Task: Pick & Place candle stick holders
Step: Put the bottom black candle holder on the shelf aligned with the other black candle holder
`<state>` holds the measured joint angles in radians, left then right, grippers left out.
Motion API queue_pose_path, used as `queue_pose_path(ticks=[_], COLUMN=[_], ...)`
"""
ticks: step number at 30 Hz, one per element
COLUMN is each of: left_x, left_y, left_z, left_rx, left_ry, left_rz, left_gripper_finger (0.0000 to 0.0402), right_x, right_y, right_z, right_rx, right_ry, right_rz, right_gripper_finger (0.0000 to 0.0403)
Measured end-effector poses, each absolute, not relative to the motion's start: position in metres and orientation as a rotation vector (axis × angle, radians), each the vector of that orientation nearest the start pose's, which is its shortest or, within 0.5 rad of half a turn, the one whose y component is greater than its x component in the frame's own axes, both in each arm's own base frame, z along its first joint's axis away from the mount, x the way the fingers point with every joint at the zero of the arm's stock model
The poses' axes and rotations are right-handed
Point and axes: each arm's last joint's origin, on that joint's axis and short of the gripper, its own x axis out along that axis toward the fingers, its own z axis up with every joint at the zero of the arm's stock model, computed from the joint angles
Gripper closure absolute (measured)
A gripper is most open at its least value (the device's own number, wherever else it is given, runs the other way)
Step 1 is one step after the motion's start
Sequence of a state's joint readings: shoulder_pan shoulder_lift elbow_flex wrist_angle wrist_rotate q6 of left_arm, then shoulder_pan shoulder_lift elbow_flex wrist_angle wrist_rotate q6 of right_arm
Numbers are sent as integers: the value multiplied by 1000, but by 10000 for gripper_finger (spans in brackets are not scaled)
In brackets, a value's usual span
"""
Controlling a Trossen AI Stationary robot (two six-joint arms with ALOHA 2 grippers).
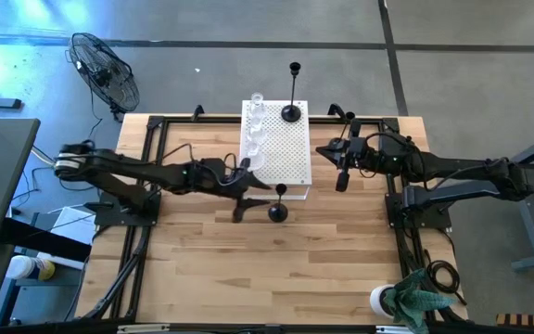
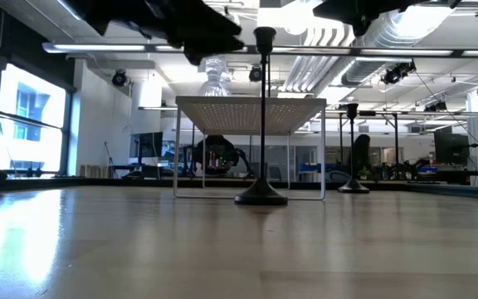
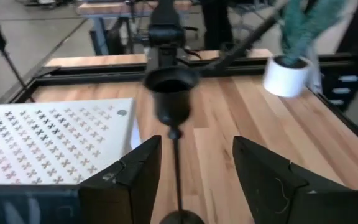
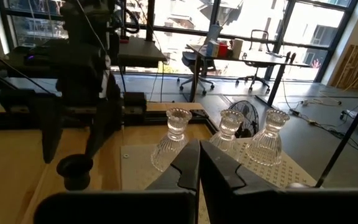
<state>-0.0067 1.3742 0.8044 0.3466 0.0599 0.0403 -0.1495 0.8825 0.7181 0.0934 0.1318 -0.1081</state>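
We judge the job partly done: three glass holders (image 4: pixel 225 135) stand in a row on the white board (image 1: pixel 286 153), and a tall black holder (image 1: pixel 292 109) stands on its far edge. A second black holder (image 1: pixel 278 210) stands on the wooden surface (image 1: pixel 211 269) just off the board's near corner, yet to be lifted. Our left tool (image 3: pixel 194 171) is moving near it, fingers apart, stem beyond their tips, not touching. The right tool (image 4: pixel 199 168), fingers together and empty, waits beside the board. Beyond the surface: a floor fan (image 1: pixel 105 74), desks, chairs and tall windows.
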Motion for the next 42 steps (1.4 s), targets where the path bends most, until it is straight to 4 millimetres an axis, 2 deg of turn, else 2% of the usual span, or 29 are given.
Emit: queue_pose_path(ticks=[5, 10, 14, 18, 22, 28, 33, 36, 42], left_x=[279, 258, 245, 235, 222, 206, 194, 188, 183], left_y=[-5, -4, 4, 11, 12, 20, 29, 34, 40], left_z=[278, 302, 308, 311, 297, 249, 217, 207, 198], left_rx=[79, 92, -2, -12, 50, 45, 42, 24, 18], left_ry=[233, 167, 185, 214, 184, 96, 74, 55, 73], left_rz=[-105, -79, -41, 17, 68, 120, 272, 322, 357], left_gripper_finger=[229, 303, 364, 397, 400, 401, 401, 401, 401], right_x=[197, 197, 198, 202, 206, 213, 221, 226, 249], right_y=[-34, -34, -35, -36, -37, -38, -39, -40, -35], right_z=[320, 320, 319, 316, 315, 326, 340, 342, 334], right_rx=[-107, -107, -108, -109, -108, -86, -1, 45, 77], right_ry=[86, 87, 93, 103, 98, 123, 228, 338, 577], right_rz=[-289, -303, -303, -308, -308, -305, -308, -312, -266], right_gripper_finger=[400, 401, 401, 402, 402, 401, 392, 367, 284])
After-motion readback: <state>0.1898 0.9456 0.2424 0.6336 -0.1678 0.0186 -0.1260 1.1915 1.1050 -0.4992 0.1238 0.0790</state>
